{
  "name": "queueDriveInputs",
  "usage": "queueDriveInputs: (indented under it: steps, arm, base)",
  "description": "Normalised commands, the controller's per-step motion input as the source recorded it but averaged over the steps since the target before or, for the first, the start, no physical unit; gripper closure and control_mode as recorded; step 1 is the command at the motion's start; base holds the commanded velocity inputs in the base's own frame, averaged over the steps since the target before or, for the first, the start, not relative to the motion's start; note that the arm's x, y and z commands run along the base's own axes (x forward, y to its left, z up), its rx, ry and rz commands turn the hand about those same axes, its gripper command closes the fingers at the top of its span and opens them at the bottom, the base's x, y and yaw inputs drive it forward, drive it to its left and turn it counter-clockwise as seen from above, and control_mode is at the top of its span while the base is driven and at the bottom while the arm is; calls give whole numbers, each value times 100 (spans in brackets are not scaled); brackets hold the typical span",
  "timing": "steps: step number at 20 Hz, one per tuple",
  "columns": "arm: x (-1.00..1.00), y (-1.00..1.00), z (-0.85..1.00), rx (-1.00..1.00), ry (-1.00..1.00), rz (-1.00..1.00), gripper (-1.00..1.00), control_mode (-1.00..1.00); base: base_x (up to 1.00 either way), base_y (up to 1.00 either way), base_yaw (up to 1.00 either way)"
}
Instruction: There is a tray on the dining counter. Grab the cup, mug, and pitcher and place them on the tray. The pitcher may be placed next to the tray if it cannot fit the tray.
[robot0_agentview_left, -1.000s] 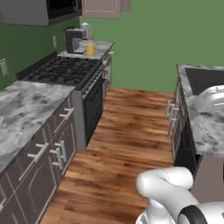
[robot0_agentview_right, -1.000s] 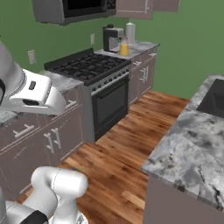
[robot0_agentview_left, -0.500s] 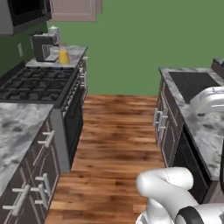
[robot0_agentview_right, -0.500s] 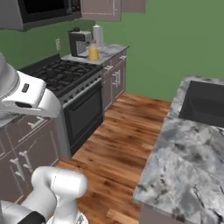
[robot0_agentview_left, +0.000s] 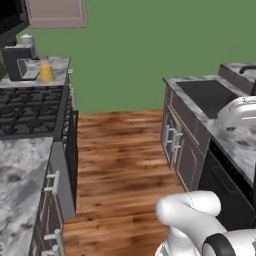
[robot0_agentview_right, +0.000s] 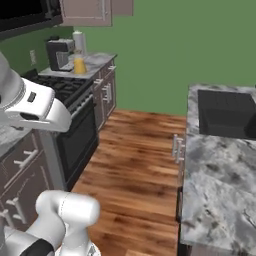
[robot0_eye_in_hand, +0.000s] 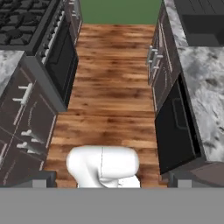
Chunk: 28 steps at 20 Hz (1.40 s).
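The pitcher (robot0_agentview_left: 46, 73) stands at the far tabletop's stove-side edge, nothing carried, the gripper (robot0_eye_in_hand: 112, 186) spread wide and empty, all placing left.

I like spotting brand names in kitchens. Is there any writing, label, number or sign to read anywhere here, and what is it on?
None: no readable text in any view.
Coffee machine: no legible label.
Pitcher with orange drink: plain.
Stove: no markings on its front that can be made out.
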Motion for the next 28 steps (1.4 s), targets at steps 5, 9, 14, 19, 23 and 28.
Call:
queueDriveInputs:
  steps: [5,9,14,19,23,28]
  arm:
    - [0,0,0,0,0,0,-100,100]
    - [0,0,0,0,0,0,-100,100]
    - [0,0,0,0,0,0,-100,100]
    - [0,0,0,0,0,0,-100,100]
    - [0,0,0,0,0,0,-100,100]
    - [0,0,0,0,0,0,-100,100]
  base:
    - [72,47,-25]
    - [94,42,-5]
    - [99,18,0]
    - [96,-3,0]
    - [93,-3,0]
    - [95,-5,0]
